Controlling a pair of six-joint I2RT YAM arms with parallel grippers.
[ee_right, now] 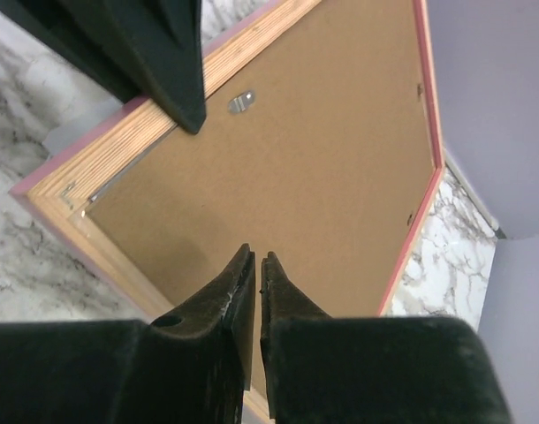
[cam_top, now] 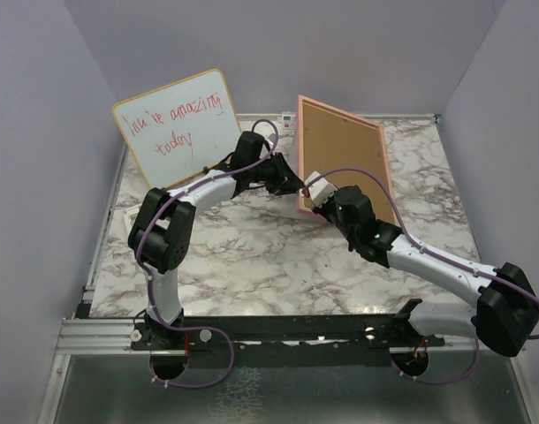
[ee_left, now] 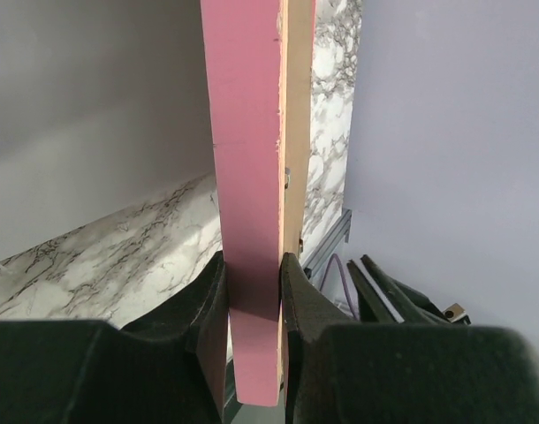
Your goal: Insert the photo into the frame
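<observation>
- The marble surface (cam_top: 269,256) carries the frame (cam_top: 340,159) at its far middle. The frame stands on edge, tilted, with its back turned to me.
- The whiteboard (cam_top: 177,128) with red writing leans far left, apart from the frame.
- The brown backing board (ee_right: 322,150) sits inside the wood border, so I judge I am working on the back of the frame.
- The photo shows in none of my views. I cannot tell whether it lies behind the board.
- My left jaws are clenched on the frame's pink left edge and hold it upright.
- My right jaws are pressed almost together with nothing between them. They hover just in front of the board's lower part.
- A small metal tab (ee_right: 240,102) sits on the board near my left jaws. My next move probably calls for bringing the right tips to it and then opening the left jaws to let go of the frame.
</observation>
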